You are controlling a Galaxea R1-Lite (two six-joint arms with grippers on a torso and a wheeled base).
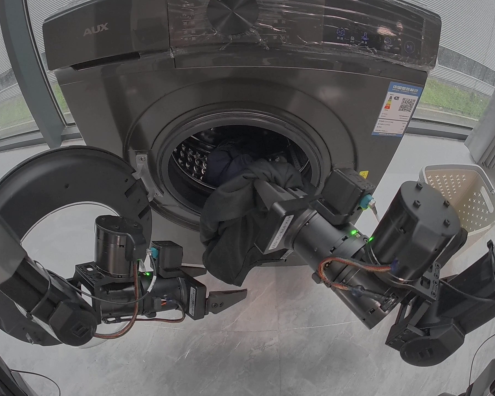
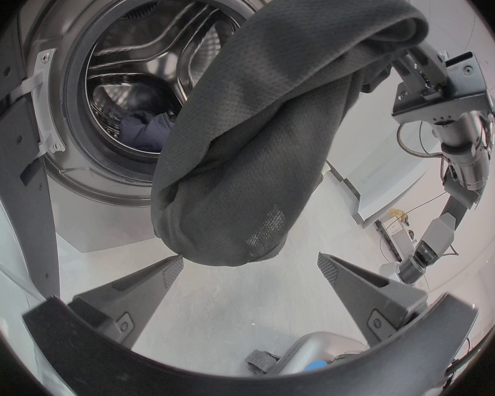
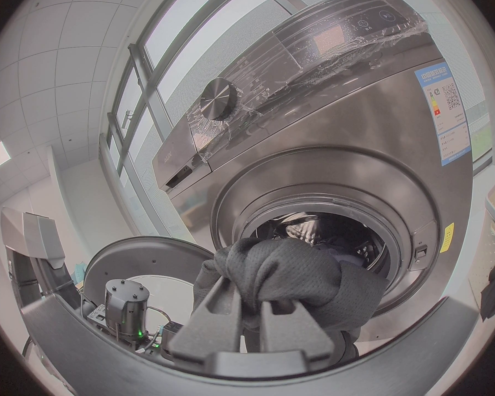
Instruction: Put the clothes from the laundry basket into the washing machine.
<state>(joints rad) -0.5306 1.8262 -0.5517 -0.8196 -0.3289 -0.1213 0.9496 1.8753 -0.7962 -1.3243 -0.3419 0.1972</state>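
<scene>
A dark grey garment hangs from my right gripper, which is shut on it just in front of the washing machine's round opening. The cloth bunches over the two fingers and droops below the door rim. Inside the drum lies a dark blue piece of clothing. My left gripper is open and holds nothing, low above the floor, below and to the left of the hanging garment. The white laundry basket stands on the floor at the right of the machine.
The machine's round door stands swung open to the left, close above my left arm. Grey tiled floor lies in front of the machine. Windows run behind it.
</scene>
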